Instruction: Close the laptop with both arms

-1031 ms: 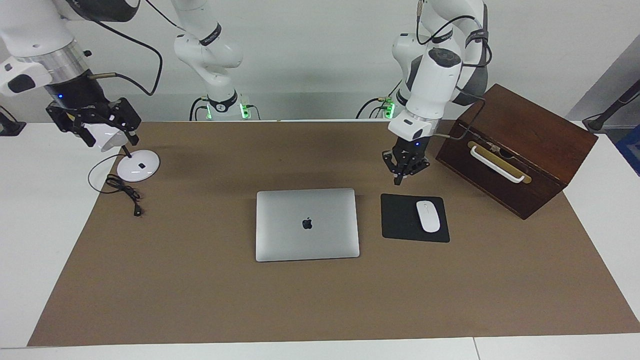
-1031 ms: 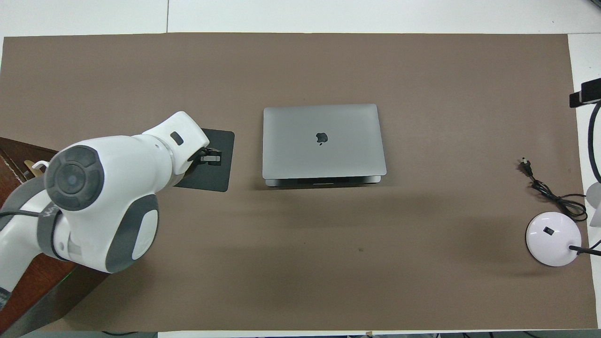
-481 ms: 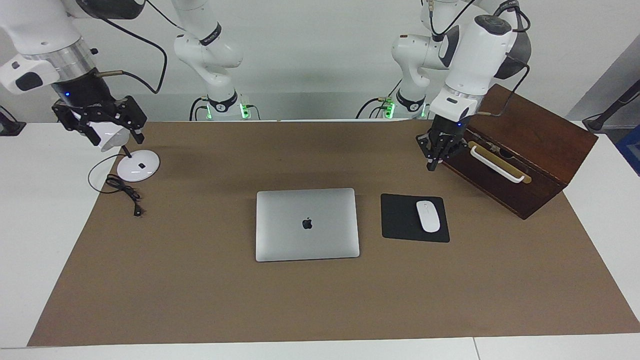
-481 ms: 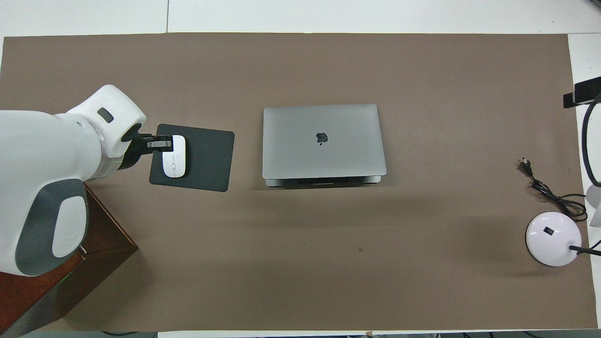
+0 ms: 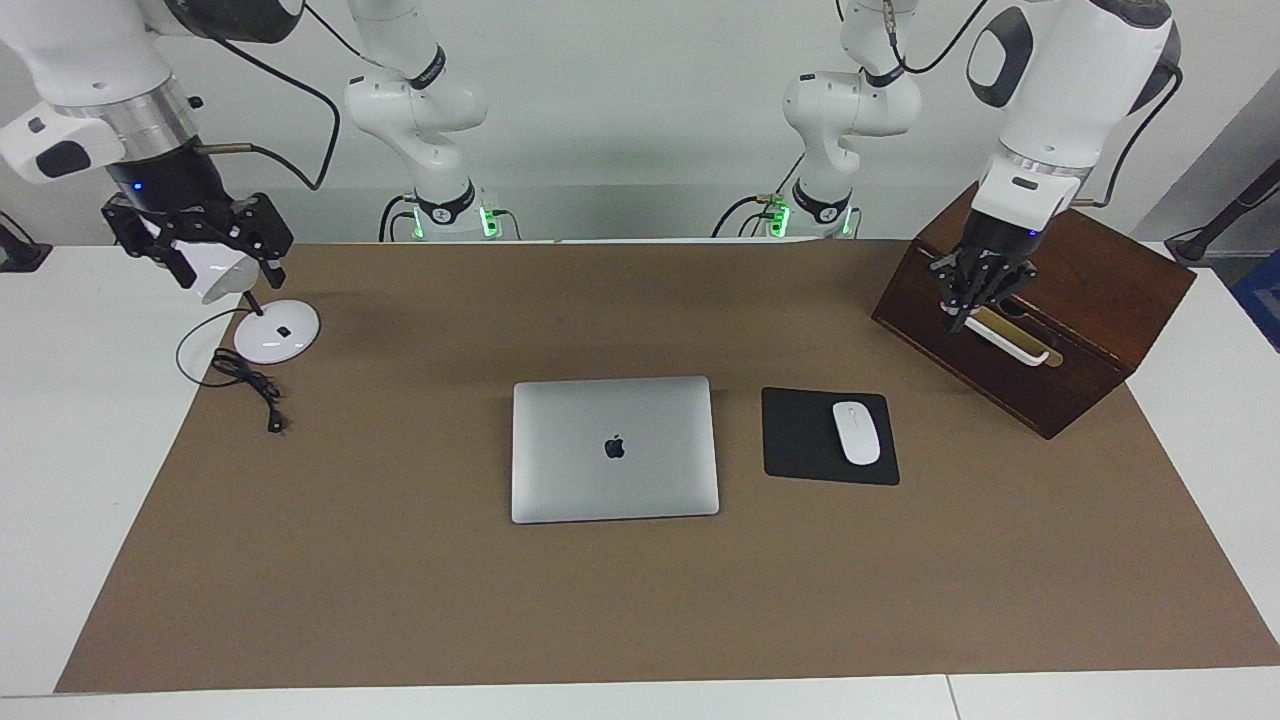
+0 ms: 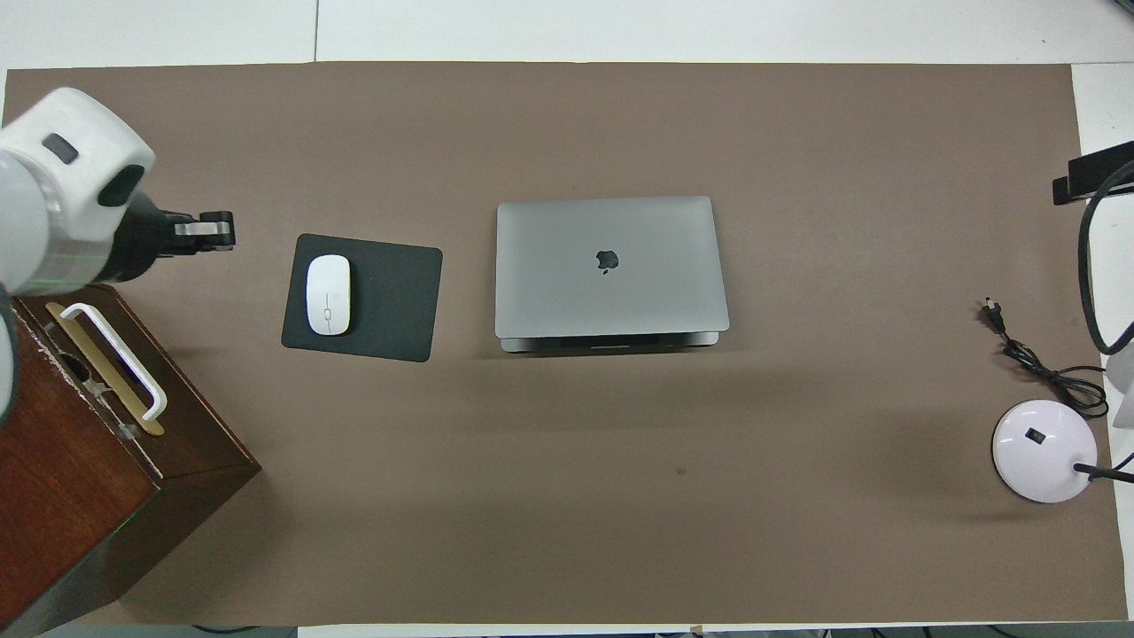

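We see the laptop [image 5: 614, 450] lying flat at the middle of the desk [image 5: 400, 600], lid down. Its long axis runs from one arm's end of the desk to the other, and the leaf of the logo points toward the robots. In the overhead view a dark strip shows under the lid along the edge nearer the robots, and we cannot tell whether that is a gap.

A black mousepad [image 5: 800, 440] with a white mouse [image 5: 856, 432] lies just beside it, toward the left arm's end.

The left gripper [image 5: 962, 318] hangs over the desk beside the wooden box [image 5: 1090, 270], its fingers pressed together on nothing.

The right gripper [image 5: 205, 258] is up over the lamp [image 5: 277, 330], its fingers spread wide. The lamp's white head shows between them, and we cannot tell whether they touch it. In the overhead view the frame edge cuts off both that gripper and the lamp's head.
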You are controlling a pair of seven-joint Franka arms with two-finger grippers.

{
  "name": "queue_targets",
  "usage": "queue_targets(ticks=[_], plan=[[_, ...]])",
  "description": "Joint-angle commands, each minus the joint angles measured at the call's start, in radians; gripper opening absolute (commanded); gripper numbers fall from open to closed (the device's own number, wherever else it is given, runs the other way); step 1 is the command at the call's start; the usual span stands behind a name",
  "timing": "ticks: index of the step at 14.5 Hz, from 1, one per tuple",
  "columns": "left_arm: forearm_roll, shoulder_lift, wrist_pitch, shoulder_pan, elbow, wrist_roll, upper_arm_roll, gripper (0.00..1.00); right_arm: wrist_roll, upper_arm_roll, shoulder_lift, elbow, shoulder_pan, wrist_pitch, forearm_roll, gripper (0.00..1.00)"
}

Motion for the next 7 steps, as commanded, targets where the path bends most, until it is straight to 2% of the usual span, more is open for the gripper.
queue_targets(ticks=[1,2,7], plan=[[-0.002,0.027,-0.069,0.099,0.077,0.027,-0.064,0.94,0.008,0.005,-0.012,-0.003,-0.006,-0.036,-0.003,1.00],[0.000,0.030,-0.097,0.111,0.102,0.031,-0.065,1.00,0.008,0.005,-0.012,0.013,-0.006,-0.063,-0.003,1.00],[0.003,0.036,-0.253,0.138,0.155,0.070,-0.048,1.00,0.009,0.024,-0.039,0.031,-0.025,-0.091,-0.005,1.00]])
